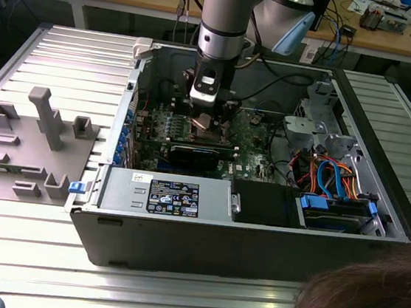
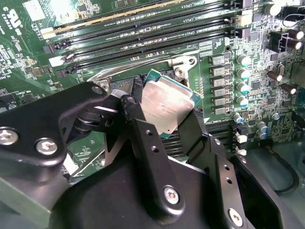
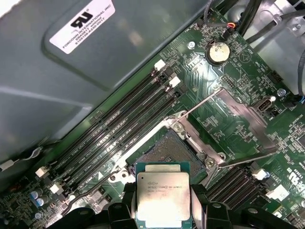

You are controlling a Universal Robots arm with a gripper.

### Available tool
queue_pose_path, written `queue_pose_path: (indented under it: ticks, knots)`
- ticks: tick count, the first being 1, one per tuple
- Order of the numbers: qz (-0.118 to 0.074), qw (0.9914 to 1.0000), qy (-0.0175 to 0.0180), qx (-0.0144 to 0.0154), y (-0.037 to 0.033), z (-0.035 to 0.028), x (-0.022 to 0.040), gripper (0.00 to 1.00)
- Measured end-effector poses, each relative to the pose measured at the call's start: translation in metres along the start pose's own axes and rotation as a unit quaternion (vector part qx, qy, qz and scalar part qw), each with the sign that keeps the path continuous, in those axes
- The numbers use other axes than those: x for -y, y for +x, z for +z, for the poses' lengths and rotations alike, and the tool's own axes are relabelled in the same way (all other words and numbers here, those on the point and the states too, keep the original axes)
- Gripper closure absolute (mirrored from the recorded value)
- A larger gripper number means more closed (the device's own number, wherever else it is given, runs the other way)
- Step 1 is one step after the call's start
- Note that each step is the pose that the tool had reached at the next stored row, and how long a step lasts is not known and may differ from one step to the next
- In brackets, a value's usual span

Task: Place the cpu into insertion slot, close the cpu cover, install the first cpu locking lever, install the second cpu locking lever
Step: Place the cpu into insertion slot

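I see an open computer case on a ribbed metal table. The robot arm reaches down into it over the green board. The gripper is clamped on the cpu and holds it close by the insertion slot, not seated. The cpu cover lies flipped open beside the slot.

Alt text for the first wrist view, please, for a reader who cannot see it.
The tool grips the cpu by its edges, silver top showing, not yet in the open insertion slot. The cpu cover lies flipped open beside the slot, and memory slots run along its other side.
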State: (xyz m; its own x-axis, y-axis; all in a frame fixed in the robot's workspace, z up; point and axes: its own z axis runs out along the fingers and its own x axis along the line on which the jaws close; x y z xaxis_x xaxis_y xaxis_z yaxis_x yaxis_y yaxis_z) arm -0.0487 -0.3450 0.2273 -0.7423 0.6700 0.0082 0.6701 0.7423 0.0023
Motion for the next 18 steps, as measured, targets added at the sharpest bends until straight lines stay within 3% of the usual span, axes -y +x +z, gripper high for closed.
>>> queue_pose_path:
  ticks: [10, 18]
  knots:
    - [0.032, 0.99949, -0.0003, 0.0000, 0.0000, 0.0006, 0.0000, 0.46]
    - [0.047, 0.99892, -0.0004, 0.0001, 0.0000, 0.0009, 0.0000, 0.46]
